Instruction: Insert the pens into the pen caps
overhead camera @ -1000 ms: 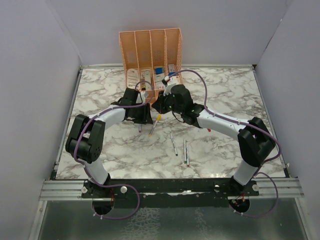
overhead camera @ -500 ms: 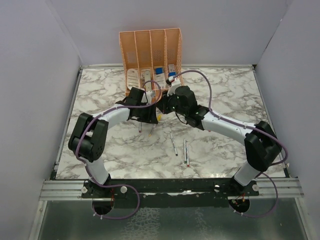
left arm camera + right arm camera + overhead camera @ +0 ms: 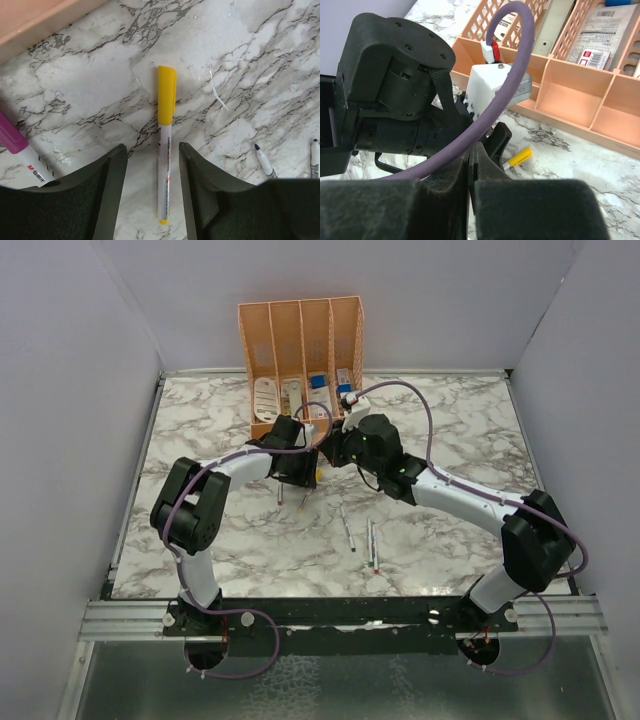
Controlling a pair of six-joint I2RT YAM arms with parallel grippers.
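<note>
- The left gripper (image 3: 152, 150) hangs low over the marble table (image 3: 250, 60), its fingers spread to either side of a pen (image 3: 164, 185)
- This pen wears a yellow cap (image 3: 167, 97) and lies flat, touching neither finger
- The right gripper (image 3: 470, 167) is close beside the left wrist, fingers pressed together, nothing visible between them
- A purple-capped pen (image 3: 17, 145) lies just left
- Loose pens (image 3: 347, 527) lie nearer the arm bases
- The orange organiser (image 3: 300, 330) stands behind
</note>
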